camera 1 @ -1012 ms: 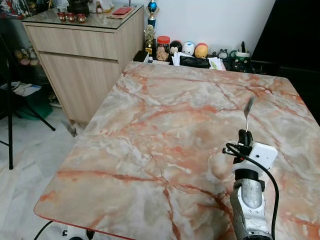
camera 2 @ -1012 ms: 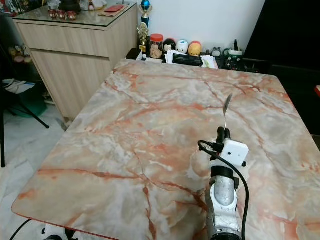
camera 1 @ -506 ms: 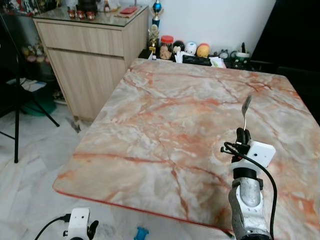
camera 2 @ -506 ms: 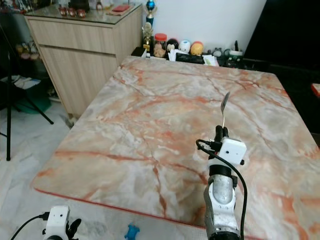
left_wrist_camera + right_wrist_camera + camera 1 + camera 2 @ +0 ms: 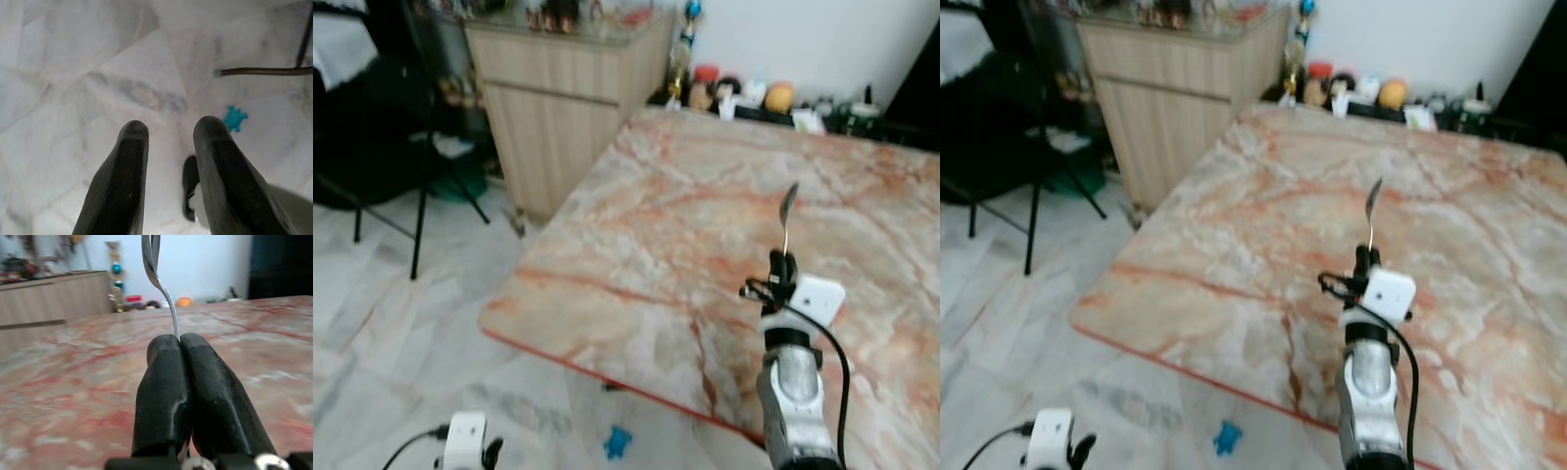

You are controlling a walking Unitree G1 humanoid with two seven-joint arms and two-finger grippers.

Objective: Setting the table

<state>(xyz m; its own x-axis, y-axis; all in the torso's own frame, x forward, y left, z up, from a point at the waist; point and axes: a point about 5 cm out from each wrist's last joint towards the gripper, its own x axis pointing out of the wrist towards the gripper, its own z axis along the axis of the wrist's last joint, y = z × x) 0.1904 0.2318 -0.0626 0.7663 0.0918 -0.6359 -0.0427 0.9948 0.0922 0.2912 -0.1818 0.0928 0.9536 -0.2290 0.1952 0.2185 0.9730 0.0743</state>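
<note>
Above the table [image 5: 636,235], the right hand [image 5: 780,260] grips one spoon [image 5: 787,211].

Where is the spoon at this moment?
The spoon stands upright in the right pincer, held above the marble table on the robot's right, near the table's front edge.

Setting: a home dining area. A marble-patterned table [image 5: 705,225] stands on a pale marble-tiled floor [image 5: 401,323]. Beside its far corner is a wooden sideboard [image 5: 558,98]. Behind its far edge, small figurines and jars [image 5: 744,93] line a white wall [image 5: 803,39].
</note>
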